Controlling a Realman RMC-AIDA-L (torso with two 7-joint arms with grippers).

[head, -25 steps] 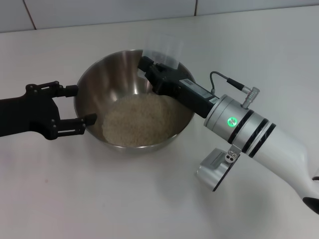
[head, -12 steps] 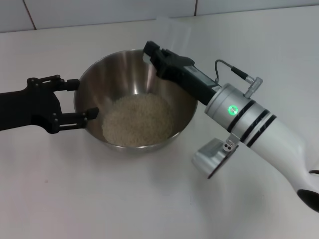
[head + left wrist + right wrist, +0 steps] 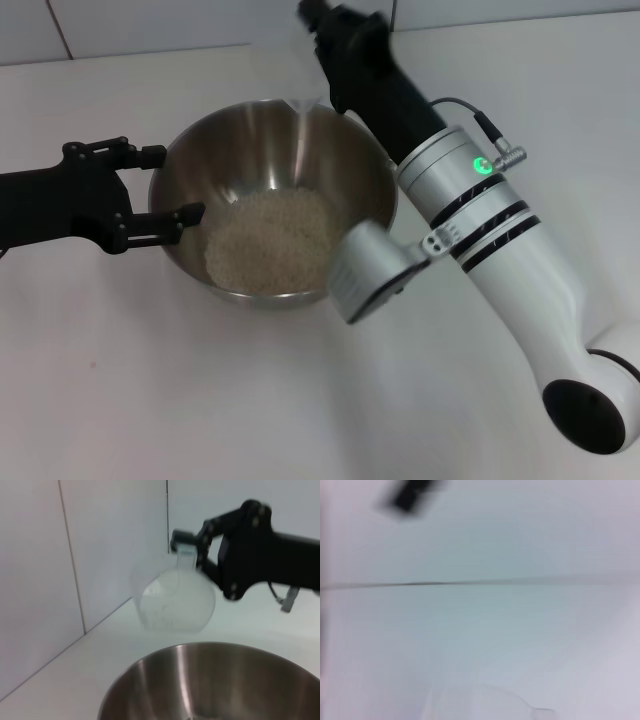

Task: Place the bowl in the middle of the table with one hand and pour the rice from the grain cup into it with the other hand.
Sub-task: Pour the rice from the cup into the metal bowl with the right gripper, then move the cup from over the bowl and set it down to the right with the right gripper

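Bare white smooth tabletop fills the near part of the head view, with open room on the near side of the large round stainless-steel mixing bowl and more bare surface to the far right. Bowl sits upright about mid-table, mouth up, with a fine off-white mass of rice heaped on its floor.

Left black two-fingered gripper lies at the bowl's left rim, fingers spread; the nearer fingertip reaches over the rim, above the bowl's inside, the farther one sits by the rim. It grips nothing.

Right silver-white cylindrical arm runs diagonally from near right up across the bowl's right rim toward the far edge. A green light glows on its wrist ring. Right black gripper is past the bowl's far rim, near the grey-white tiled wall.

Left wrist view: the right gripper's fingers are clamped on the small clear plastic grain cup, held raised behind the bowl's far rim. Cup tipped on its side, long axis roughly level, mouth turned away from the gripper. A few specks cling inside it.

No legible writing or labels.
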